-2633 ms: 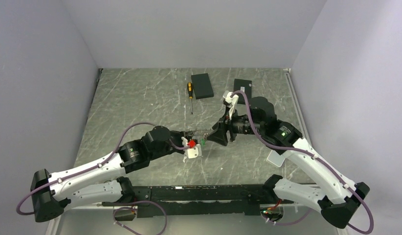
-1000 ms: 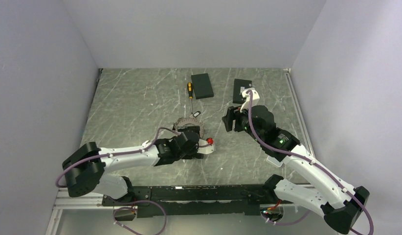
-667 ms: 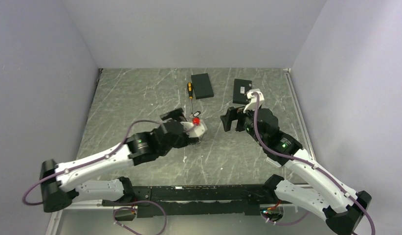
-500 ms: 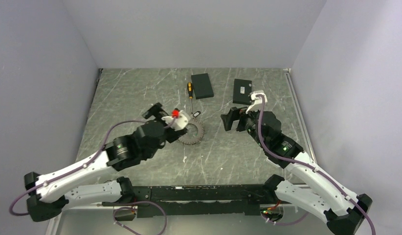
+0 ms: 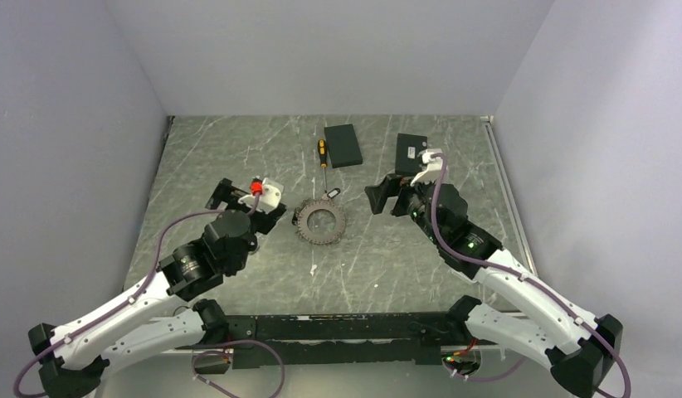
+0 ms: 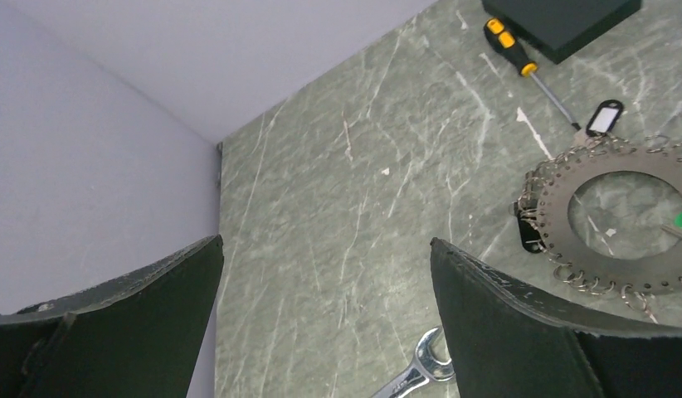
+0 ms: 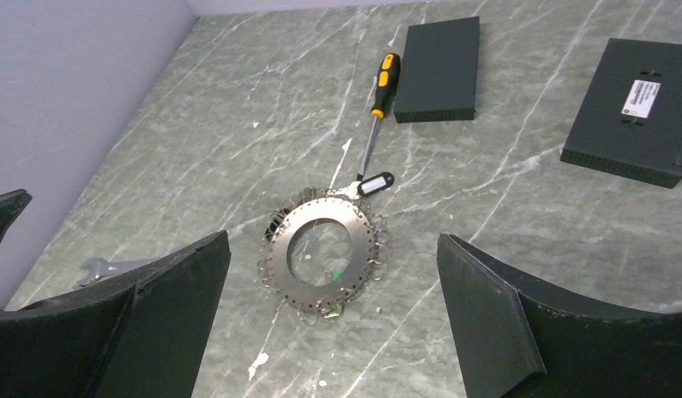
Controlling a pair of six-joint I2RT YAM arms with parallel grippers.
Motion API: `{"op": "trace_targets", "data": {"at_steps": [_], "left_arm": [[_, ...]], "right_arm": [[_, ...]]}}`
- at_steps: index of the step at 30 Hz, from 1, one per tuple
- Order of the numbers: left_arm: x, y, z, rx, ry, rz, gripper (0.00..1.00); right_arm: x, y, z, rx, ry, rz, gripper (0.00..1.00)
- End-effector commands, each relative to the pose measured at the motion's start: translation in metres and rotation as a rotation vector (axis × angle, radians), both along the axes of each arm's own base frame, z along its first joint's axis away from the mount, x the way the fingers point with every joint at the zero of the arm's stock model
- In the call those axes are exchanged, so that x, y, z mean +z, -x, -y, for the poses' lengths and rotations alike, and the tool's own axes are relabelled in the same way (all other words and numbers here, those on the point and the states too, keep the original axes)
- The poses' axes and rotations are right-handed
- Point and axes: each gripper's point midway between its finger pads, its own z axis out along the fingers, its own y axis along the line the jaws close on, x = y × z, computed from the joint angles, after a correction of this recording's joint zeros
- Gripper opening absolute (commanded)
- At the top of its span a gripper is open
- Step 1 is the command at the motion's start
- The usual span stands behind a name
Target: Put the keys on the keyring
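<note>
The keyring (image 5: 320, 222) lay flat on the table (image 5: 221, 157), small wire rings fringing its rim, between the left gripper (image 6: 325, 242) and right gripper (image 7: 333, 237), both wide open and empty; two black boxes (image 5: 343, 145) sat near the far edge

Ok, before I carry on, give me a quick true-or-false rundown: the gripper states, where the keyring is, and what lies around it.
1. The left gripper and the right gripper are both open and empty. True.
2. The keyring hangs from the right gripper. False: it lies flat on the table between the two grippers, and neither touches it.
3. The screwdriver lies beside a black box, its tip pointing toward the keyring. True.
4. A spanner rests on top of the keyring. False: it lies on the table apart from the ring, on the left arm's side.
5. A small tag sits at the keyring's far edge. True.
</note>
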Motion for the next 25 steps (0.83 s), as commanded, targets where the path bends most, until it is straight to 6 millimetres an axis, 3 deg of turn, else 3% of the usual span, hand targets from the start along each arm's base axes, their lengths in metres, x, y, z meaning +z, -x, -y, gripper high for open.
{"op": "trace_targets", "data": {"at_steps": [1,8,15,20,25], "left_arm": [[-0.001,-0.006,-0.002,0.006,0.086,-0.038,0.99],[-0.012,-0.015,0.000,0.028,0.067,-0.080,0.99],[-0.018,-0.018,0.005,0.023,0.060,-0.100,0.99],[-0.026,-0.021,0.009,0.013,0.040,-0.127,0.99],[-0.031,-0.022,0.014,-0.009,0.014,-0.148,0.99]], "right_arm": [[0.021,-0.004,-0.013,0.032,-0.072,0.047,1.00],[0.010,-0.009,-0.021,0.050,-0.052,0.021,1.00],[0.013,-0.013,-0.031,0.080,-0.049,0.023,1.00],[0.016,-0.017,-0.022,0.022,-0.050,0.036,1.00],[0.013,-0.019,-0.024,0.027,-0.013,0.012,1.00]]}}
